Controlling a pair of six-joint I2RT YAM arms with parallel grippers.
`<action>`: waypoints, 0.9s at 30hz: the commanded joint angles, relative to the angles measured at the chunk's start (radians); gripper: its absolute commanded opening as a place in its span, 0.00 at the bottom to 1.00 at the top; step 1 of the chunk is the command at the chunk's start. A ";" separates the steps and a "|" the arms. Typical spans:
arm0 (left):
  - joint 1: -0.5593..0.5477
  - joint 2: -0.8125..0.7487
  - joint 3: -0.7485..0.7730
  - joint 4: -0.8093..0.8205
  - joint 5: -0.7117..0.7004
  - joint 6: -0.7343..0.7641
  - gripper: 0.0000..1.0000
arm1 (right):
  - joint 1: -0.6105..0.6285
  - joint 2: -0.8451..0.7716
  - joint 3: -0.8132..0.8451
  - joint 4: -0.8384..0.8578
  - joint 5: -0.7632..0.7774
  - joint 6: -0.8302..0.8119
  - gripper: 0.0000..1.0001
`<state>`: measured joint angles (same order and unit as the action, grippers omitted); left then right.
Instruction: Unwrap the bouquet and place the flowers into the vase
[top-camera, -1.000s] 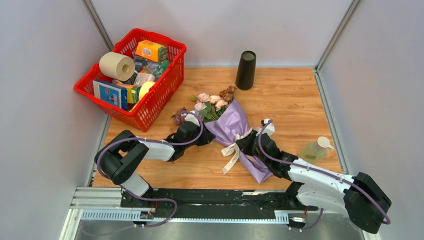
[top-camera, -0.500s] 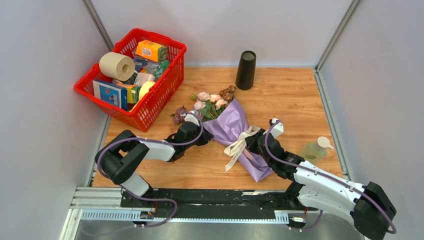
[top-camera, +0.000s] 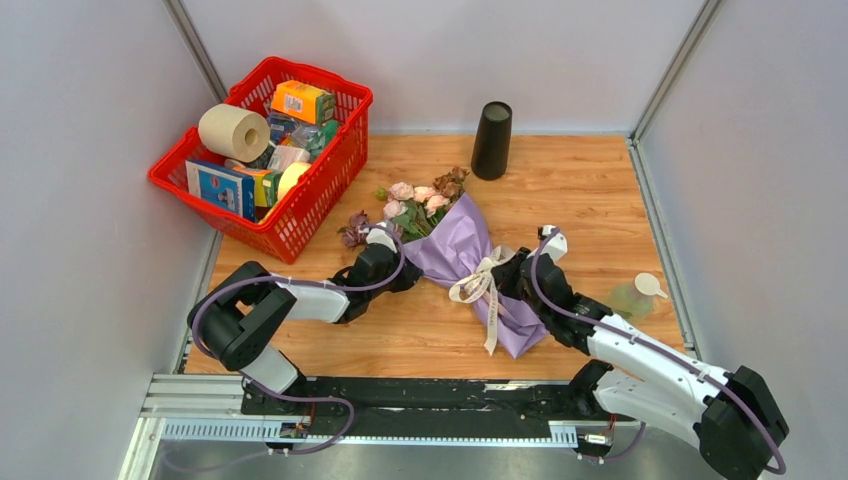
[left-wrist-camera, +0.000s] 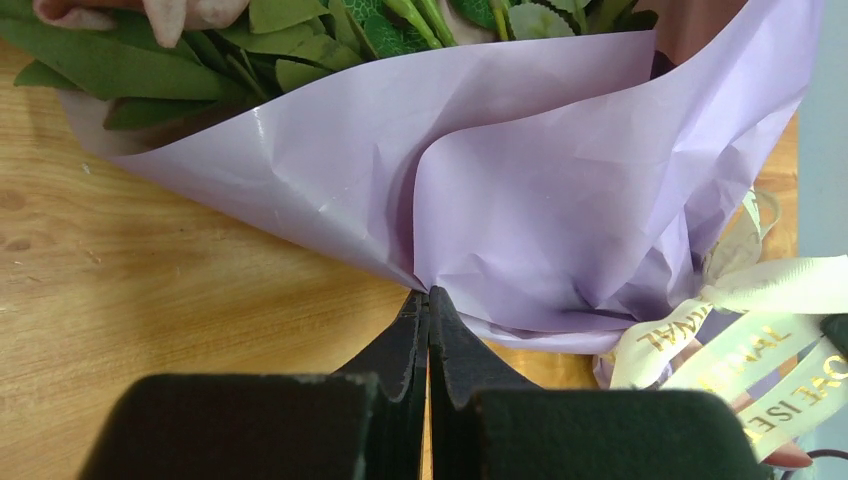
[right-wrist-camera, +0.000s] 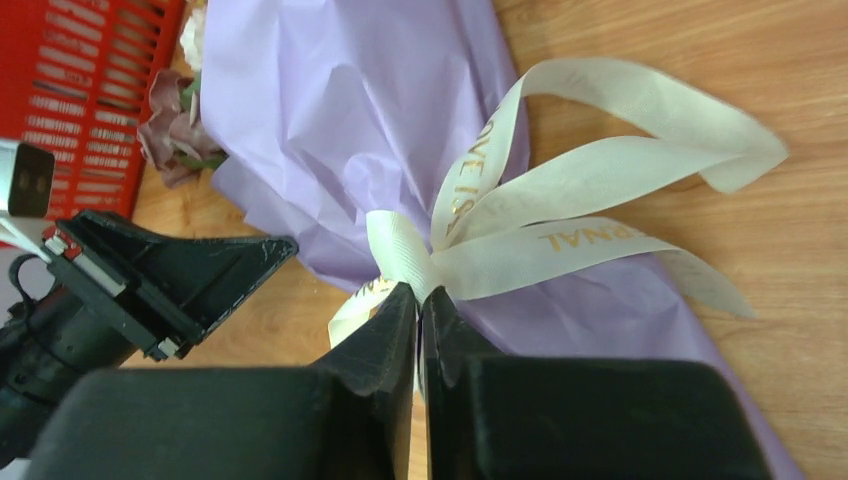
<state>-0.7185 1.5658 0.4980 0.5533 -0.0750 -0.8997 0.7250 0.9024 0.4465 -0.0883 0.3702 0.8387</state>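
Observation:
The bouquet (top-camera: 462, 248) lies on the wooden table, wrapped in lilac paper (left-wrist-camera: 520, 190) and tied with a cream ribbon (right-wrist-camera: 560, 190). Its flowers (top-camera: 415, 200), pink, peach and brown roses with green leaves (left-wrist-camera: 250, 50), stick out at the far-left end. My left gripper (left-wrist-camera: 428, 296) is shut, pinching a fold at the paper's left edge. My right gripper (right-wrist-camera: 418, 292) is shut on the ribbon right at its knot, from the bouquet's right side. The black vase (top-camera: 491, 140) stands upright behind the bouquet near the back wall.
A red basket (top-camera: 330, 190) full of groceries sits at the back left, close to the flower heads. A small pale bottle (top-camera: 630, 297) with a white cap stands by the right wall. Grey walls close in the table on three sides.
My left gripper has closed on the paper's edge. My right gripper has shifted toward the back and gripped the ribbon at the knot; the ribbon tails swung and the bouquet turned slightly.

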 joint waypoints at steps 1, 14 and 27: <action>0.001 -0.032 -0.009 0.000 -0.017 0.015 0.00 | -0.004 0.015 -0.002 0.067 -0.123 -0.026 0.13; 0.001 -0.026 -0.029 -0.015 -0.043 -0.002 0.00 | -0.025 -0.054 0.093 -0.074 0.093 -0.064 0.00; 0.001 -0.029 -0.036 -0.012 -0.040 -0.010 0.00 | -0.124 -0.046 0.103 -0.016 -0.089 -0.138 0.00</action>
<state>-0.7193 1.5604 0.4675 0.5404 -0.1036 -0.9138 0.6025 0.8749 0.5537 -0.1635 0.3641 0.7277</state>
